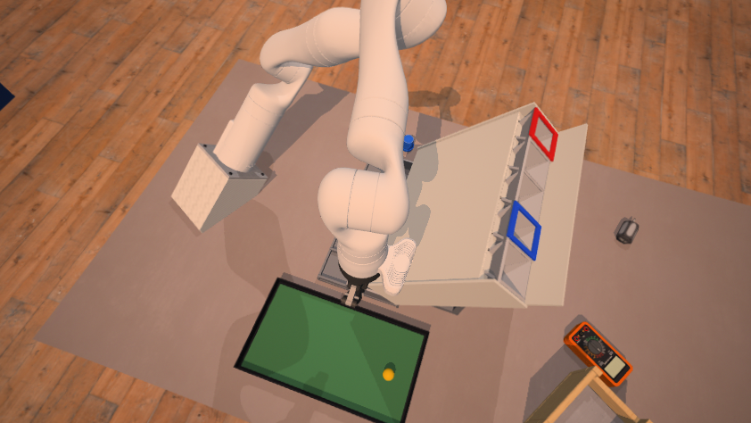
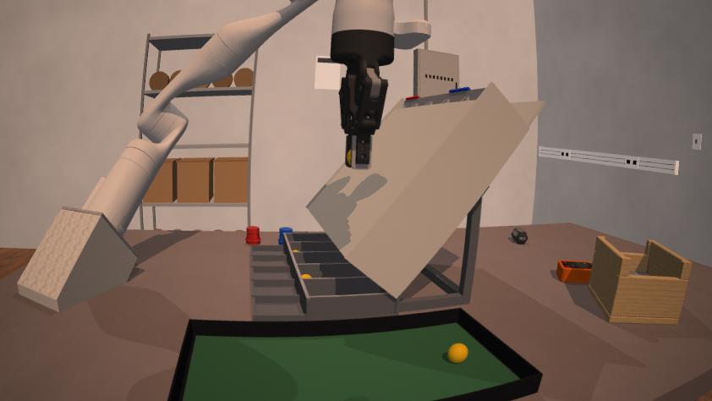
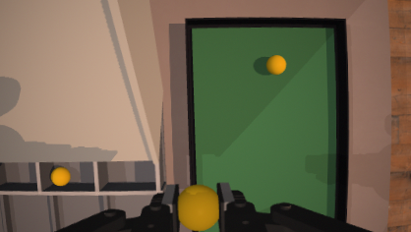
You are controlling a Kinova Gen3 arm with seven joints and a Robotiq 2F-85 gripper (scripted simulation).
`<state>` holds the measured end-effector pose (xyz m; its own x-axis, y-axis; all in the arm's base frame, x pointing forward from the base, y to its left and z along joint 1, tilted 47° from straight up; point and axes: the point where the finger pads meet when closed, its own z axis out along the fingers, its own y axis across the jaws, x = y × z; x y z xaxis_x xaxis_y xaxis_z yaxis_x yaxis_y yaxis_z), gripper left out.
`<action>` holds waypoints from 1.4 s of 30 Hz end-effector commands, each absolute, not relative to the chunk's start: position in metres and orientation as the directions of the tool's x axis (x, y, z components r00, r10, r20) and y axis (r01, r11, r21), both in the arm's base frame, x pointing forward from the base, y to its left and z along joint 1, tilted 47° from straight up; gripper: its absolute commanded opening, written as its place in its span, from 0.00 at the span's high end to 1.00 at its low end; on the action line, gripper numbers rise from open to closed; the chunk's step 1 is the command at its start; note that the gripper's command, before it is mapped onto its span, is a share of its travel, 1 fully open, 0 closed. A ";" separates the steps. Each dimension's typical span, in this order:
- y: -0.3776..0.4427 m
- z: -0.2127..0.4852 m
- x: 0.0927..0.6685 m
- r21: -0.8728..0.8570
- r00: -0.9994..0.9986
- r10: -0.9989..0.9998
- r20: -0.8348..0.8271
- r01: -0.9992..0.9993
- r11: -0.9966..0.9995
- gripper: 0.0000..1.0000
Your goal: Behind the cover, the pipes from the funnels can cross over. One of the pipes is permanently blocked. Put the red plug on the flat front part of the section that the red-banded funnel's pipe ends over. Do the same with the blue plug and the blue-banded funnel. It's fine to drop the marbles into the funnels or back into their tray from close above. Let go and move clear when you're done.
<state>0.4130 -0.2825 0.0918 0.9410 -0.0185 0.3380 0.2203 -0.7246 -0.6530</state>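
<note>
Marble (image 2: 349, 157) (image 3: 198, 207) clamped between the fingertips of the end effector (image 1: 350, 300) (image 2: 358, 158) (image 3: 198, 200), high over the counter (image 2: 164, 278), open air below. Tray (image 1: 336, 341) (image 2: 319, 365) (image 3: 265, 123) edge lies beneath; tilted cover (image 1: 451, 210) (image 2: 398, 199) (image 3: 64, 84) close beside.

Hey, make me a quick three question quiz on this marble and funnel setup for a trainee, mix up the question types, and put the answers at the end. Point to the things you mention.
1. Multiple choice: What is held between the jaws? A) the red plug B) a marble C) the blue plug
2. True or false: The multimeter (image 1: 597, 352) (image 2: 573, 271) lies inside the green-floored tray (image 1: 255, 329) (image 2: 319, 326) (image 3: 341, 123).
3. Fill in the blank: The number of marbles lying in the green-floored tray is ____.

Key: 1. B; 2. False; 3. one
</note>
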 end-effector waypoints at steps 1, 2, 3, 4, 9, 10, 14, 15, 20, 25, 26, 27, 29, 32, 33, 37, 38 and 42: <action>-0.268 0.155 0.408 -0.650 0.941 -0.022 0.338 0.217 -0.729 1.00; -0.268 0.155 0.408 -0.650 0.941 -0.022 0.338 0.217 -0.729 1.00; -0.268 0.155 0.408 -0.650 0.941 -0.022 0.338 0.217 -0.729 1.00; -0.268 0.155 0.408 -0.650 0.941 -0.022 0.338 0.217 -0.729 1.00; -0.251 0.219 0.404 -0.652 0.941 -0.021 0.338 0.219 -0.726 1.00; -0.250 0.223 0.404 -0.652 0.941 -0.021 0.338 0.219 -0.726 1.00; -0.239 0.266 0.402 -0.652 0.941 -0.021 0.338 0.219 -0.726 1.00; -0.236 0.277 0.401 -0.652 0.941 -0.021 0.338 0.219 -0.726 1.00; -0.234 0.284 0.401 -0.652 0.941 -0.021 0.338 0.219 -0.726 1.00; -0.217 0.350 0.397 -0.654 0.941 -0.022 0.338 0.218 -0.724 1.00; -0.216 0.351 0.397 -0.654 0.941 -0.022 0.338 0.218 -0.724 1.00; -0.215 0.355 0.396 -0.654 0.941 -0.022 0.338 0.218 -0.724 1.00; -0.211 0.370 0.395 -0.654 0.941 -0.022 0.338 0.218 -0.724 1.00; -0.211 0.370 0.395 -0.654 0.941 -0.022 0.338 0.218 -0.724 1.00; -0.211 0.370 0.395 -0.654 0.941 -0.022 0.338 0.218 -0.724 1.00; -0.211 0.370 0.395 -0.654 0.941 -0.022 0.338 0.218 -0.724 1.00; -0.211 0.370 0.395 -0.654 0.941 -0.022 0.338 0.218 -0.724 1.00; -0.213 0.394 0.461 -0.654 0.941 -0.019 0.338 0.220 -0.724 1.00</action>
